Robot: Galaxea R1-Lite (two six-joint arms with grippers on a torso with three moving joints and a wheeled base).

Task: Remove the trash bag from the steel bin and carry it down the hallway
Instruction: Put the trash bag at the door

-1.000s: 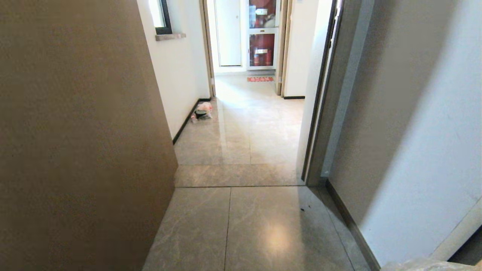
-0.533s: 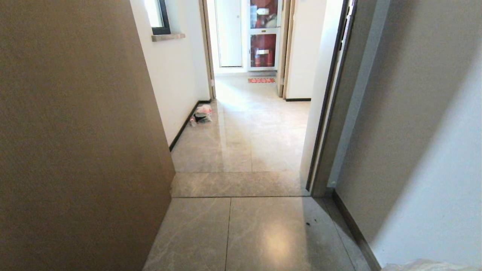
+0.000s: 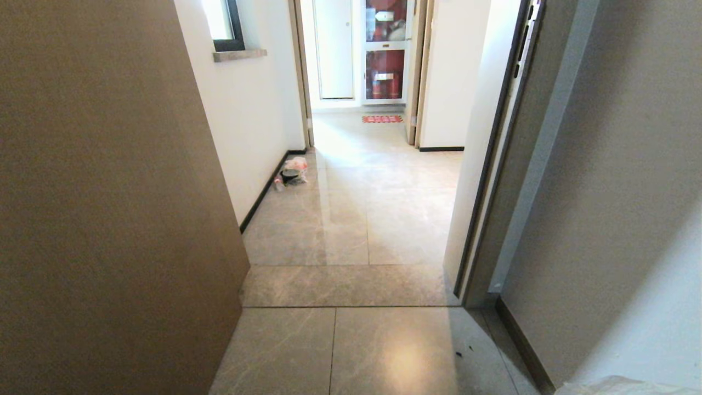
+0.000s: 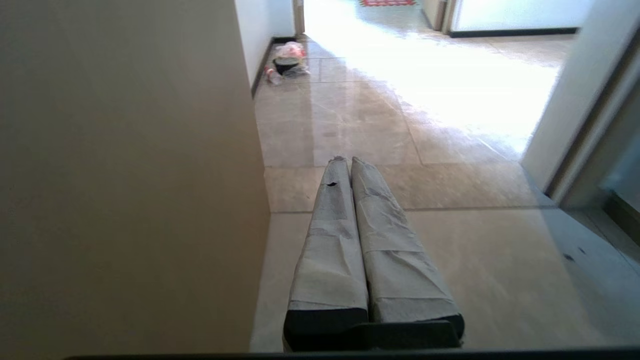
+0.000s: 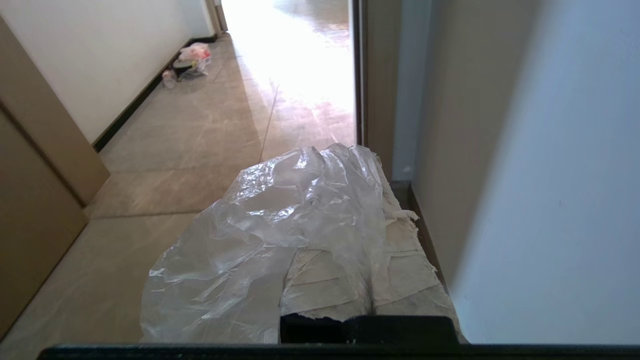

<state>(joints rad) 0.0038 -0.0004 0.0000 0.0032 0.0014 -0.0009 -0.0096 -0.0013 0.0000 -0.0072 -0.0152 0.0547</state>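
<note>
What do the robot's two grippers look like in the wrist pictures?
The left gripper has two long, narrow fingers wrapped in wrinkled pale grey tape, with a small dark tear near one tip, on a black base. The right gripper has the same pale taped fingers with frayed edges and a black base. No cables or markings show.

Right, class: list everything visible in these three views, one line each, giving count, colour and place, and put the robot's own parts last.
trash bag: one, clear and wrinkly, draped over the right gripper.
floor tiles: many, glossy beige, running through the doorway and down the hallway.
brown panel: one, on the left beside the robot.
door frame: one, dark-edged, on the right.
rubbish pile: one, pinkish-white bag with something dark, by the left wall's baseboard.
window: one, dark-framed, upper left wall.
red mat: one, far end of the floor.
left gripper: one, grey-wrapped fingers shut, empty.
right gripper: one, grey-wrapped, shut on the trash bag.
</note>
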